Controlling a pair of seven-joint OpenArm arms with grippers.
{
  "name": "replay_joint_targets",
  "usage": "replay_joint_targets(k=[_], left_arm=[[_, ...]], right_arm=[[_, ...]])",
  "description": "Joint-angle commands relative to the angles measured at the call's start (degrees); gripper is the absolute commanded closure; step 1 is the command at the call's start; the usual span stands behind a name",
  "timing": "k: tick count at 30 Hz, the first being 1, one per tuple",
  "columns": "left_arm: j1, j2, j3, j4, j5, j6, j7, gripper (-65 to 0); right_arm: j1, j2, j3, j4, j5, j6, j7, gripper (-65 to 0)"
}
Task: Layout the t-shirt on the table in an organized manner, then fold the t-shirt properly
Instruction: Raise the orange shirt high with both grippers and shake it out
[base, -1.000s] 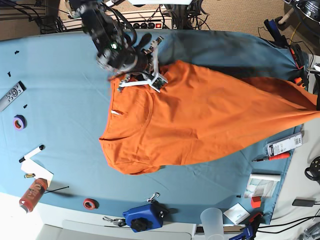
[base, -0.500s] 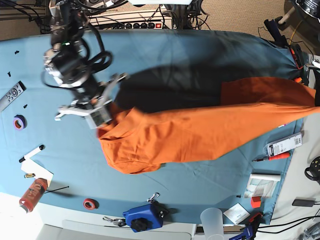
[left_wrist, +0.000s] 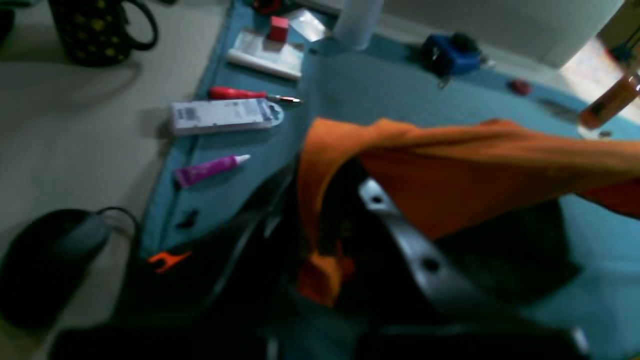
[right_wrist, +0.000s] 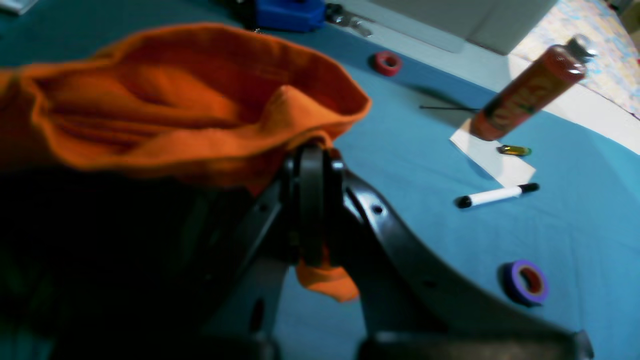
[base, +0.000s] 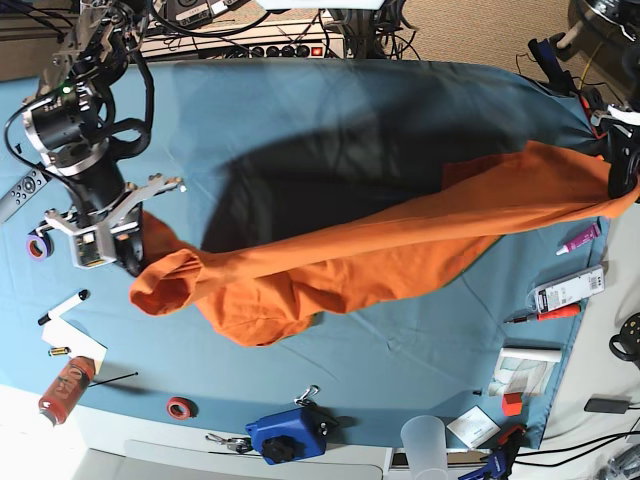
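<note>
The bright-orange t-shirt (base: 400, 255) hangs stretched across the teal table (base: 330, 120) between my two grippers, and its lower bulge (base: 255, 315) rests on the cloth. My right gripper (base: 135, 262), at the base view's left, is shut on a bunched end of the shirt. In the right wrist view (right_wrist: 312, 165) the cloth (right_wrist: 190, 100) bunches over the jaws. My left gripper (base: 612, 180), at the table's right edge, is shut on the other end. In the left wrist view (left_wrist: 335, 220) the shirt (left_wrist: 450, 165) drapes off it.
By the right arm lie a remote (base: 22, 192), purple tape (base: 38, 244), a marker (base: 63, 306), an orange bottle (base: 66, 388) and red tape (base: 180, 407). A blue tool (base: 288, 435) and a cup (base: 425, 440) stand at the front. A purple tube (base: 578, 239) and a packaged item (base: 568, 290) lie near the left gripper.
My right gripper has swung from the back middle of the table to the left and forward, dragging its end of the shirt. The shirt has lifted and stretched into a long band.
</note>
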Motion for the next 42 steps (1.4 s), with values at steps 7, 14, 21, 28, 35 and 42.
replay_joint_targets(k=[7,14,21,28,35,42], left_arm=[[-8.5,-2.2,0.7,0.9,-1.2,0.0,-2.6,0.0],[-16.2,-7.2,14.0,0.9,9.3,2.0,-8.4,0.0],[-26.9,-7.2,16.9,0.9,14.0,4.8,-11.5,0.0],[-30.9,-7.2,14.6,1.0,13.5,4.8,-11.3,0.0],[-30.1,-7.2,3.5,8.0,8.0,4.8,-6.8,0.0],[-24.2,-7.2,-4.2,13.0,6.6,4.8,-7.0,0.0]], right_arm=[[11.1,-1.6,0.5,0.9,0.5,0.4,3.9,0.0],[24.0,-1.6,0.5,0.9,-2.7,0.2,7.5,0.0],[35.1,-1.6,0.5,-5.9,-2.5,0.2,8.8,0.0],[40.0,-2.8,0.5,-6.4,-0.4,0.1,8.7,0.0],[40.0,-10.1,0.5,0.7,4.0,0.2,5.6,0.0],[36.2,-12.9,0.5,0.9,3.9,0.2,3.9,0.0]])
